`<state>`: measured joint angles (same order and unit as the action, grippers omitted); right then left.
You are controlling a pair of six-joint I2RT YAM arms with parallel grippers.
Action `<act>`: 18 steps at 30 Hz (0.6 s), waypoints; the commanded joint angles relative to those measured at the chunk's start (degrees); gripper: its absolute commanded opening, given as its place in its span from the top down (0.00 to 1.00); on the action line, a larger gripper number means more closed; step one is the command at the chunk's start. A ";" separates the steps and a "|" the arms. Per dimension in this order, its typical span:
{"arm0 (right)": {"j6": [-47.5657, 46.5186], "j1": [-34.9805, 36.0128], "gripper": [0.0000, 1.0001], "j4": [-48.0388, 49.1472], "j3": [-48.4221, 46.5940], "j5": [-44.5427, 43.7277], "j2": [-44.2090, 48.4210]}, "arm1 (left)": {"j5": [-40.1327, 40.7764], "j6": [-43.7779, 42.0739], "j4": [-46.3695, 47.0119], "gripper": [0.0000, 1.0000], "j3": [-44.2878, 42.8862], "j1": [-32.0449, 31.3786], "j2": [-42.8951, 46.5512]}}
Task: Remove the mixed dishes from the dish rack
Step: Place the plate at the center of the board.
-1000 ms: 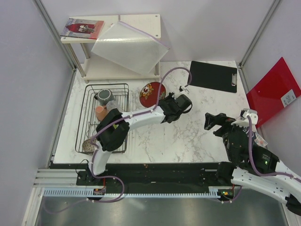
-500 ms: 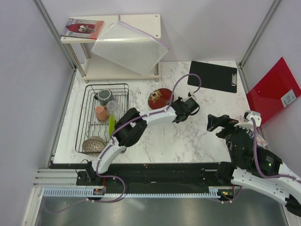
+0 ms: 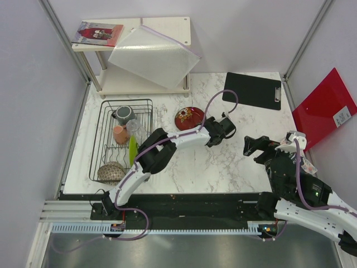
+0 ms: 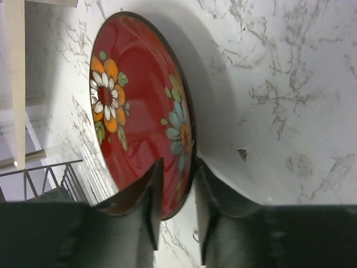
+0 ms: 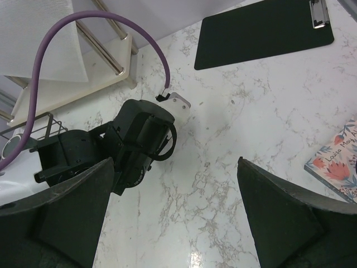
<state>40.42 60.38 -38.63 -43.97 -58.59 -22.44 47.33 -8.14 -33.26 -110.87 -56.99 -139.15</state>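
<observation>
Red plate [image 4: 139, 111] sits beside our opening left gripper [image 4: 177, 178], on the marble table [image 4: 290, 84]. Our right gripper [image 5: 175, 167] gapes wide.

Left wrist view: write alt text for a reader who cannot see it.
The left gripper is opening at the rim of a red patterned plate painted with orange, white and blue flowers. Behind it is the white marble table; a bit of the black wire dish rack shows at lower left.

A white, grey-veined marble tabletop [image 3: 223, 162] fills the centre, pale lilac walls [image 3: 28, 111] around it, a white two-tier shelf [image 3: 129, 27] at upper left.
</observation>
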 commanded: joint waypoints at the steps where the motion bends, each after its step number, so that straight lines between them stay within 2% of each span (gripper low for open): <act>1: 0.44 0.18 0.02 -0.57 0.64 -0.21 0.20 | 0.04 3.65 -1.54 0.59 1.18 0.21 3.53; 7: 0.53 0.09 0.02 -1.00 0.11 0.58 0.37 | -0.84 7.35 -3.04 0.47 5.13 0.21 10.12; 12: 0.79 0.18 0.02 -1.71 0.11 0.67 1.08 | -3.56 12.44 -4.80 0.43 7.16 -0.14 17.76; 15: 1.24 0.09 0.02 -1.88 0.37 0.93 1.17 | -5.05 14.63 -6.29 0.37 8.04 -0.58 22.68; 18: 1.85 0.09 0.02 -2.50 0.63 1.11 1.43 | -7.60 17.62 -8.40 0.37 9.09 -0.84 28.04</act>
<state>41.12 60.38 -39.92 -43.53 -57.69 -21.78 42.63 2.44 -39.22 -102.61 -57.14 -119.81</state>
